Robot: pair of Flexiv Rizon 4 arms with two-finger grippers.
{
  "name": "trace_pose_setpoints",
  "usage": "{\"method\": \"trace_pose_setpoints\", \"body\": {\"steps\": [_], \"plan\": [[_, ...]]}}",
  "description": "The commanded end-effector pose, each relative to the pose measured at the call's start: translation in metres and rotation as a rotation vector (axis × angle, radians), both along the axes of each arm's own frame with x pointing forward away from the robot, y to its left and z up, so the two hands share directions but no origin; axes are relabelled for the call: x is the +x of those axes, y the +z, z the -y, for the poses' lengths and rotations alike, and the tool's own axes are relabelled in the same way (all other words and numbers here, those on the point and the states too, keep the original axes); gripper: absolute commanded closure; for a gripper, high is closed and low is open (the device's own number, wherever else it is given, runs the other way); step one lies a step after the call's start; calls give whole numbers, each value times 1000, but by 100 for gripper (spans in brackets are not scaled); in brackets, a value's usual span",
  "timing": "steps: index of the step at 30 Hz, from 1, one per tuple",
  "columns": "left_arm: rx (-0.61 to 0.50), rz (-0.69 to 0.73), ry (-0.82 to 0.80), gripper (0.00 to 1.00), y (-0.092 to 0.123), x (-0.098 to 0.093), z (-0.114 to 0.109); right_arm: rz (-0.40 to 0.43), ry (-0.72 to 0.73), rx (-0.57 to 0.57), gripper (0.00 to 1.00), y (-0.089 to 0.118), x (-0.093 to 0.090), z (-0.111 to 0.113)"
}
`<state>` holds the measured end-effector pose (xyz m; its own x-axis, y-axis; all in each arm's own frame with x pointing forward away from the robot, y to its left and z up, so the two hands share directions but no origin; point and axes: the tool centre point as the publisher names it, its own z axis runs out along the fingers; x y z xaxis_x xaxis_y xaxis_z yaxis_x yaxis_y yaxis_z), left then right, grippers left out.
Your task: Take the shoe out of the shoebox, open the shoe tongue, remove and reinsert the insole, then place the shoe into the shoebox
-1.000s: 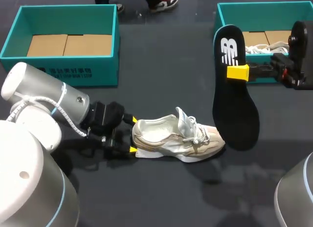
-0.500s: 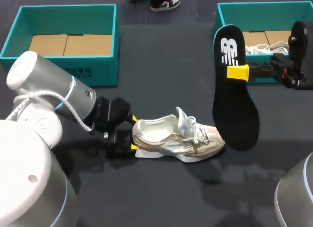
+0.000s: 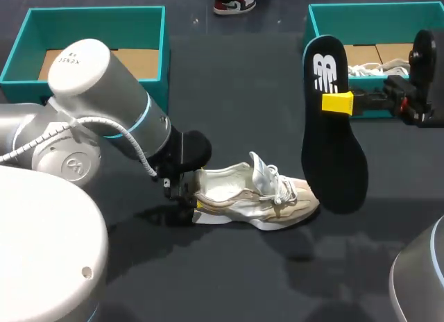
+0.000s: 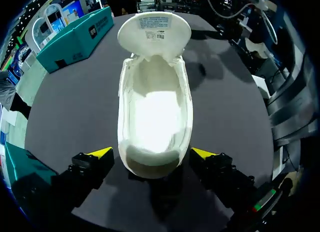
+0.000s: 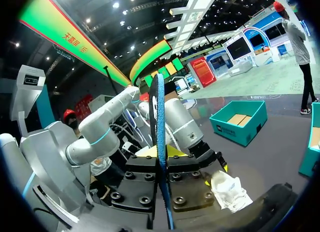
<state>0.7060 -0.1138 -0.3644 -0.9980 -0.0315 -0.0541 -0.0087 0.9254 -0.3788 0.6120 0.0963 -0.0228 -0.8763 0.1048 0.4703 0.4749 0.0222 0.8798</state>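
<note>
1. Cream-white laced sneaker (image 3: 253, 197) (image 4: 155, 122) (image 5: 227, 189): stands on its sole on the dark grey tabletop (image 3: 229, 266), outside both boxes. The heel points toward the left arm and the toe toward the robot's right.
2. Padded white tongue (image 3: 260, 168) (image 4: 154, 27) of the sneaker: lifted up and forward over the laces. The left wrist view looks straight into the pale, uncovered interior.
3. Left gripper (image 3: 196, 197) (image 4: 151, 153): low at the sneaker's heel. Its yellow-tipped fingers are spread wide, one on each side of the heel. The heel sits between them without being pinched, and a gap shows beside one finger.
4. Flat black foam insole with a white logo (image 3: 333, 128) (image 5: 161, 142): out of the sneaker and held on end, logo end up and broad end down. Its lower end hangs higher than the sneaker's toe. It does not touch the tabletop.
5. Right gripper (image 3: 338, 103) (image 5: 161, 164): clamped on the insole in its upper part, one finger on each face. The right wrist view shows the insole edge-on between the fingers.
6. Open teal cardboard shoebox with a brown floor (image 3: 97, 10): at the table's far left, behind the left arm.
7. Second teal shoebox (image 3: 374, 10): at the far right, behind the right gripper. A white laced shoe (image 3: 378, 70) lies in it, partly hidden.
</note>
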Motion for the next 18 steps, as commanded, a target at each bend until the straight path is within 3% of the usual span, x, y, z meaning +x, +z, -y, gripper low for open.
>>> {"method": "trace_pose_setpoints", "body": {"steps": [1,18], "plan": [[213,3,17,0,4,-4,2,0,-9,0,100,-1,-5,1],[255,-14,-7,0,26,-2,11,0,-9,0,100,-1,-5,1]]}}
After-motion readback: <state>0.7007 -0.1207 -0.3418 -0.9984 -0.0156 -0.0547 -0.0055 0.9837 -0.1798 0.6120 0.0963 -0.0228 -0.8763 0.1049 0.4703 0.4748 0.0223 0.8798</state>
